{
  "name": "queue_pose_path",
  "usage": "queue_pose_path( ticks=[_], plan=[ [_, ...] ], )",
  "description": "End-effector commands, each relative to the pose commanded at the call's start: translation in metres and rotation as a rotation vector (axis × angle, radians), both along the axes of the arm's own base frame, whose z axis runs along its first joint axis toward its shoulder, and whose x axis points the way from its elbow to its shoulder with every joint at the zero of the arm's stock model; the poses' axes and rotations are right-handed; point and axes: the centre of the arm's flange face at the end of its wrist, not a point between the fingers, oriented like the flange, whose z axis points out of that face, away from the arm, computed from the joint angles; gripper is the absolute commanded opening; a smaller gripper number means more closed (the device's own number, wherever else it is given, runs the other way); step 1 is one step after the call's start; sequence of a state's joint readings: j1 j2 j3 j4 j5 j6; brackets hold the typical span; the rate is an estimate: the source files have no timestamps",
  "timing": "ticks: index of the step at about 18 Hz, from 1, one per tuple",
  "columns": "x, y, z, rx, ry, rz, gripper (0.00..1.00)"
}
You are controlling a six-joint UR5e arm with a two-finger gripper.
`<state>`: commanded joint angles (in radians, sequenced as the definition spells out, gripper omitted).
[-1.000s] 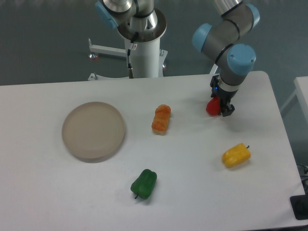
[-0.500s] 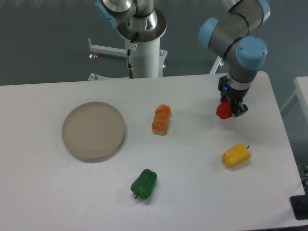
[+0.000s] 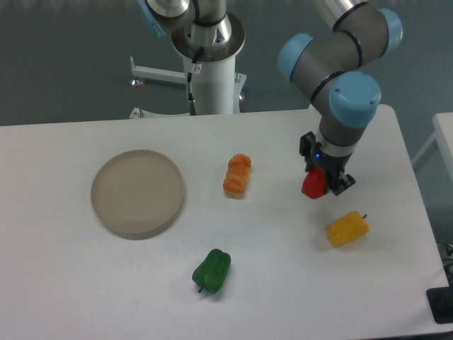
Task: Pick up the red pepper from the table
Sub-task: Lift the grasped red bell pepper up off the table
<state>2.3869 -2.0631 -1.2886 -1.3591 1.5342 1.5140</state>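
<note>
The gripper (image 3: 320, 184) points downward from the arm's blue-capped wrist, its two dark fingers clamped on the red pepper (image 3: 312, 185), which sits between them with its red body bulging out on the side toward the orange pepper. The pepper appears to be held well above the white table (image 3: 283, 283) rather than resting on it, though the single view does not make the gap certain. Just beyond the gripper, toward the near right edge of the table, lies the yellow pepper (image 3: 347, 229), close to the gripper but not touching it or the red pepper. To the other side of the gripper, near but clearly apart, the orange pepper (image 3: 238, 175) lies on its side. The green pepper (image 3: 212, 270) lies farther off, past the orange one and toward the near edge. The round beige-grey plate (image 3: 137, 193) sits well apart from the gripper, beyond the orange pepper.
</note>
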Motion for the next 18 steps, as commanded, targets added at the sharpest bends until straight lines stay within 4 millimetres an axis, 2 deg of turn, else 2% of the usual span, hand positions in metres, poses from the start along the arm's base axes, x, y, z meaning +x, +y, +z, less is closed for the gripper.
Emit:
queue_pose_path(
  ticks=[8, 18],
  plan=[
    [0.004, 0.01, 0.005, 0.01, 0.001, -0.023, 0.22],
    [-0.006, -0.004, 0.016, -0.001, -0.006, -0.025, 0.21]
  ],
)
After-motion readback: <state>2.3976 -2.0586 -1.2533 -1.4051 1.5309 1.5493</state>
